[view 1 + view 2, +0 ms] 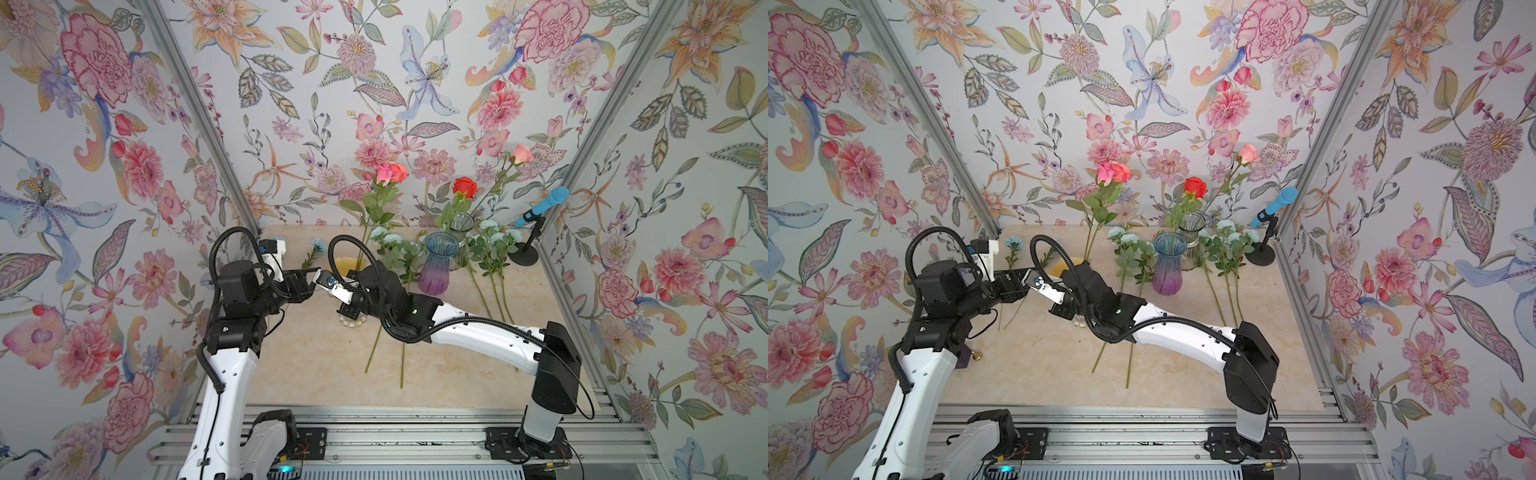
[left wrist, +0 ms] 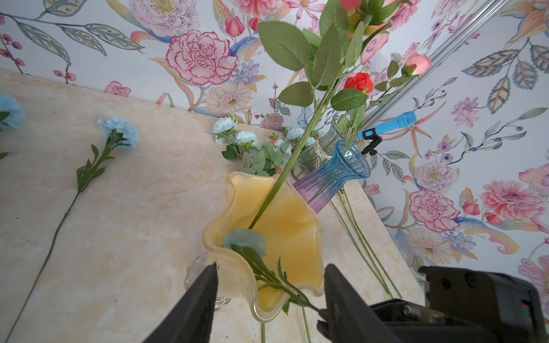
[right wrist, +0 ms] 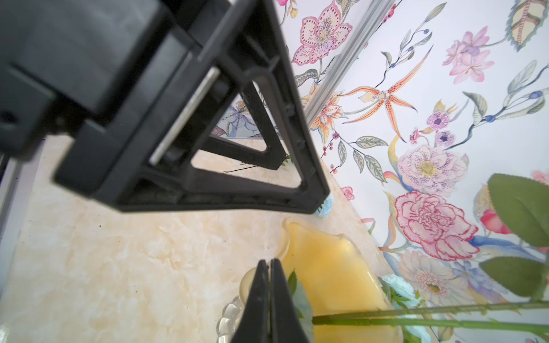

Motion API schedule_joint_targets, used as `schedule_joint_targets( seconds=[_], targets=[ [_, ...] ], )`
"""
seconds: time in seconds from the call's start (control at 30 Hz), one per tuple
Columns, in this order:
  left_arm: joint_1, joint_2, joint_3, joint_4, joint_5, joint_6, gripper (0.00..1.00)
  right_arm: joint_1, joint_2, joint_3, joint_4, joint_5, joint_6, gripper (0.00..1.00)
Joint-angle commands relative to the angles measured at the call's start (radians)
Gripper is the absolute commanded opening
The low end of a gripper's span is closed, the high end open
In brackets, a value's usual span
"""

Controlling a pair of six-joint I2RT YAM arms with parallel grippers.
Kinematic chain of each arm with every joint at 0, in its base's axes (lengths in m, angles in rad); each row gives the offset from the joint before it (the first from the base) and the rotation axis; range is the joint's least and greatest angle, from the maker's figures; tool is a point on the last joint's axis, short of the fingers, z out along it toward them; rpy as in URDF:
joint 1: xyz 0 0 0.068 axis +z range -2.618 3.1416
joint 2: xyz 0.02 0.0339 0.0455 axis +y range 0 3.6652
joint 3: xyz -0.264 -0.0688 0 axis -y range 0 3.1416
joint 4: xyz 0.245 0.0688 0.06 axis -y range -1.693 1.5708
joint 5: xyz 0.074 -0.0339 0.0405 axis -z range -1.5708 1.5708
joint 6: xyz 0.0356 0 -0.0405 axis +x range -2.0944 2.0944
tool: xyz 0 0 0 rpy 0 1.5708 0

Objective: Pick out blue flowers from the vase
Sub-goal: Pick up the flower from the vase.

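Observation:
A yellow wavy-rimmed vase [image 2: 291, 225] stands left of centre on the table. Inside it a blue carnation [image 2: 245, 240] hangs head down, its stem running out over the rim. My right gripper [image 3: 269, 262] is shut on that stem just outside the rim, with a leaf and the bloom right behind its fingers. My left gripper [image 2: 270, 267] is open beside the vase, the rim showing between its fingers [image 3: 297, 178]. More blue flowers lie on the table: a carnation [image 1: 318, 245] at the back left and aqua sprays [image 1: 390, 239] [image 1: 494, 232] in both top views.
Pink roses [image 1: 390, 172] stand tall in the yellow vase. A blue-purple vase [image 1: 436, 262] and a clear glass vase [image 1: 459, 232] holding a red rose [image 1: 465, 187] stand at the back. A blue microphone [image 1: 542, 205] on a stand is at the back right. Long stems lie across the marble table [image 1: 311, 365].

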State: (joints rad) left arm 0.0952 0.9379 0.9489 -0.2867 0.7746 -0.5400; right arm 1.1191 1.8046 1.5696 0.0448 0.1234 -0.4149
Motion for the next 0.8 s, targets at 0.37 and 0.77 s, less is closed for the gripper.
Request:
schedule_joint_targets(
  seconds=[0.37, 0.77],
  targets=[
    [0.005, -0.1, -0.23, 0.811, 0.288, -0.757, 0.58, -0.163, -0.116, 0.106, 0.054, -0.089, 0.086, 0.0],
    [-0.261, 0.108, -0.374, 1.71, 0.07, -1.524, 0.78, -0.175, -0.156, 0.045, 0.302, -0.152, 0.171, 0.0]
  ],
)
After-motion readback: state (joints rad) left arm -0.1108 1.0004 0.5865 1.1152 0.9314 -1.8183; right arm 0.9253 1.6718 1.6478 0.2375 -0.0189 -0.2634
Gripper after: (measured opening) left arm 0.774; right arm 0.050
